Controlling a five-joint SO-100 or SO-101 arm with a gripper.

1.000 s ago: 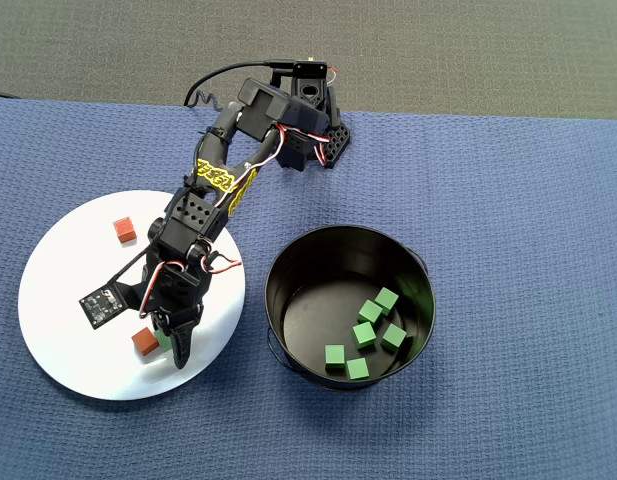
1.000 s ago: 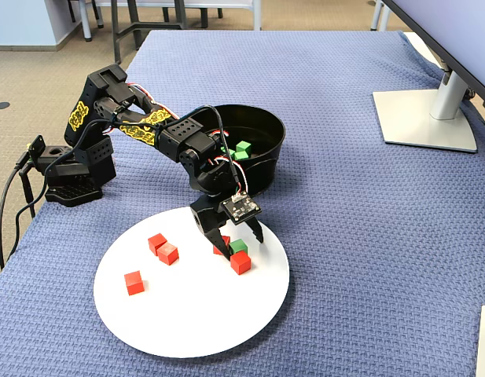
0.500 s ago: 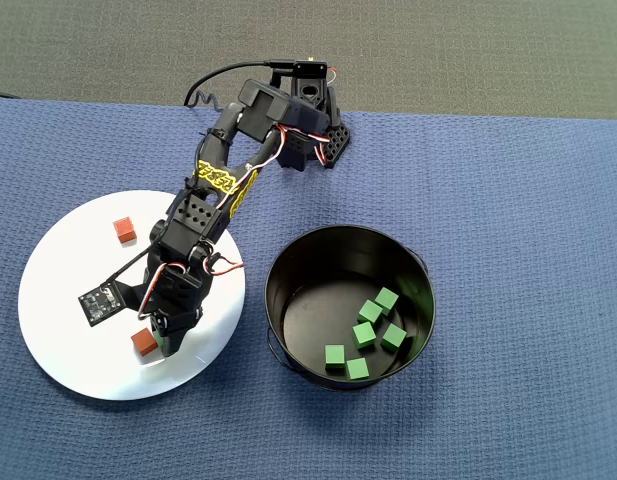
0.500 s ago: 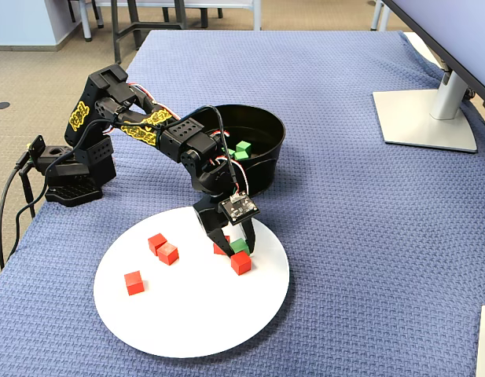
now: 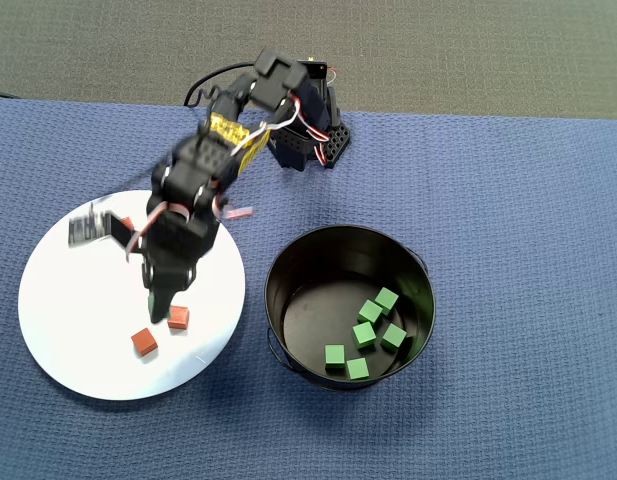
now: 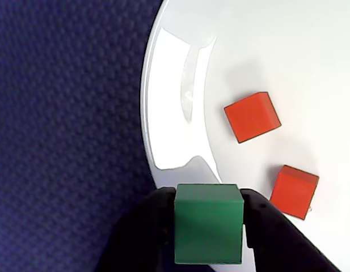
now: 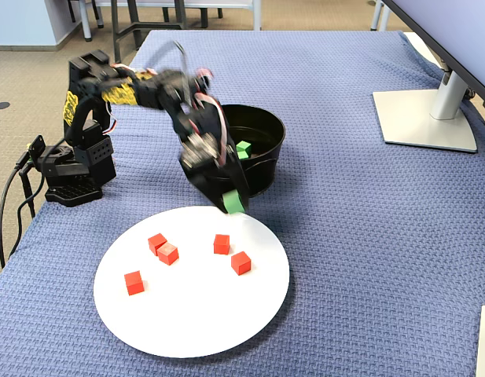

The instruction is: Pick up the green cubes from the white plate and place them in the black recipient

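Blue woven cloth (image 7: 360, 236) covers the whole table, and on it the large flat white plate (image 7: 187, 322) now carries only small red-orange cubes (image 7: 240, 262), five of them in the fixed view, with no green one left lying there. Beside it, the round glossy black pot (image 5: 288, 262) holds six small matte green cubes (image 5: 364, 334) on its floor in the overhead view. So this looks like the last stretch: one cube in transit, then the drop.

The black arm (image 7: 148, 88) reaches out from its base, raised above the plate's pot-side edge, forearm angled down and motion-blurred.

The claw (image 6: 209, 224) is clamped tight on a green cube (image 6: 209, 229), one jaw on each side, clear of the plate.
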